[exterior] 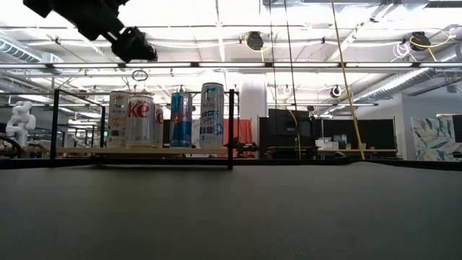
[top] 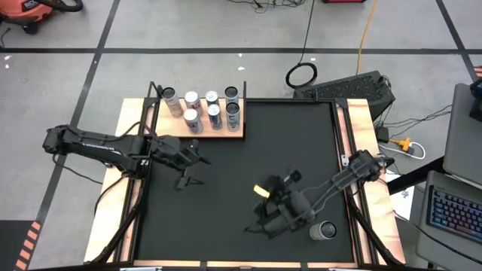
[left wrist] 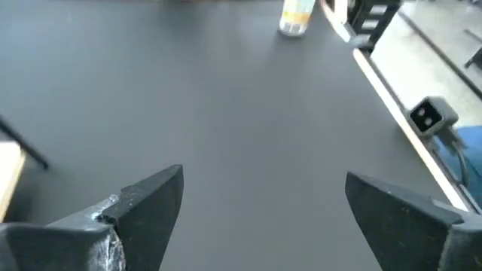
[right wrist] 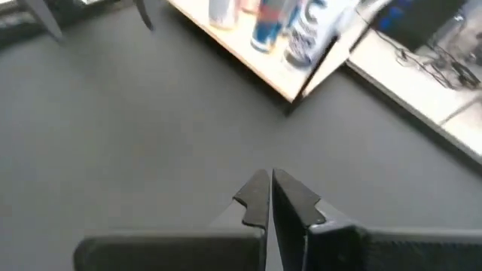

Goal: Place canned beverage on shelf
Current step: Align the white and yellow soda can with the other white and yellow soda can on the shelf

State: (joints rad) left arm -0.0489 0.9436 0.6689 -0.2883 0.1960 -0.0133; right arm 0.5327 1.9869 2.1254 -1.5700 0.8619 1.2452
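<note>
The table (top: 113,226) is carrying a big black mat (top: 248,173), and the shelf (top: 226,134) is sitting at the mat's far left corner. Two arms are working over the mat. The left hand (top: 188,172) is hovering just in front of the shelf with its fingers spread wide and nothing between them. The right hand (top: 256,226) is held high near the mat's near right part, its fingers pressed together and empty.

Seven cans (top: 214,113) are standing upright on the shelf, in two rows. One more can (top: 325,230) is standing upright off the shelf, at the mat's near right corner, just beside the right arm. That is the one probably left to place. It is lying well across the mat from the left hand, diagonally toward the near right, and the left wrist view shows it (left wrist: 295,19) far ahead of the open fingers. The right arm is much nearer to it.
</note>
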